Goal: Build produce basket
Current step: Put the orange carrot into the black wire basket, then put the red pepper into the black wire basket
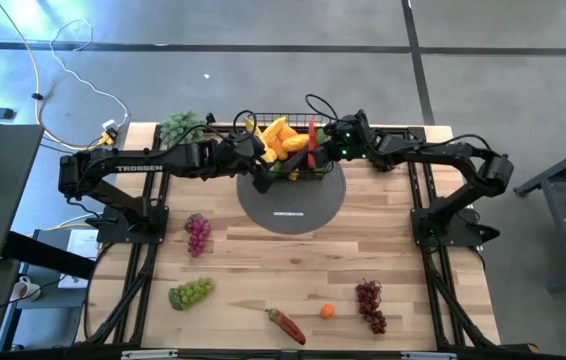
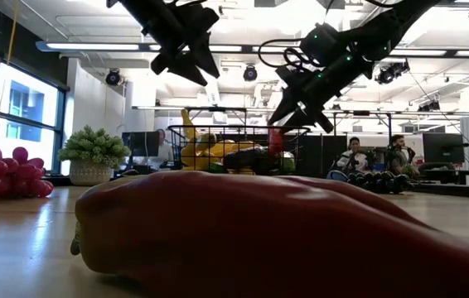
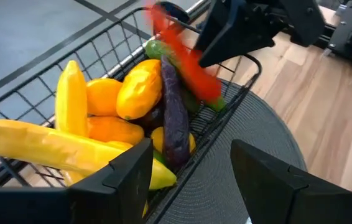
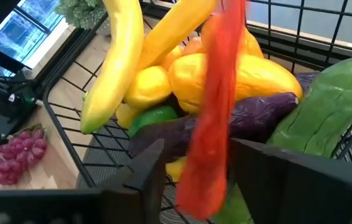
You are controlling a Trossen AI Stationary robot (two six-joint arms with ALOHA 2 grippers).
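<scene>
"TROSSEN" lettering on left arm [image 1: 139,168]; left gripper open, empty, right gripper letting go of red pepper, both over basket [image 1: 263,122].

Crowded basket, open table in front

The basket [image 1: 285,150] is piled with produce [image 1: 278,138], and both the left gripper [image 1: 260,180] and right gripper [image 1: 313,150] hang at it, blocking approach from either side. The near table [image 1: 283,270] lies mostly open, with grapes [image 1: 198,233] and a pepper [image 1: 286,324] scattered well apart.

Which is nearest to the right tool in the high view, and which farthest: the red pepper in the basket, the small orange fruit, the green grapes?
From the right tool:
1. Red pepper, in the basket, right by the tool.
2. Small orange fruit, near the table's front edge.
3. Green grapes, front left, farthest.
</scene>
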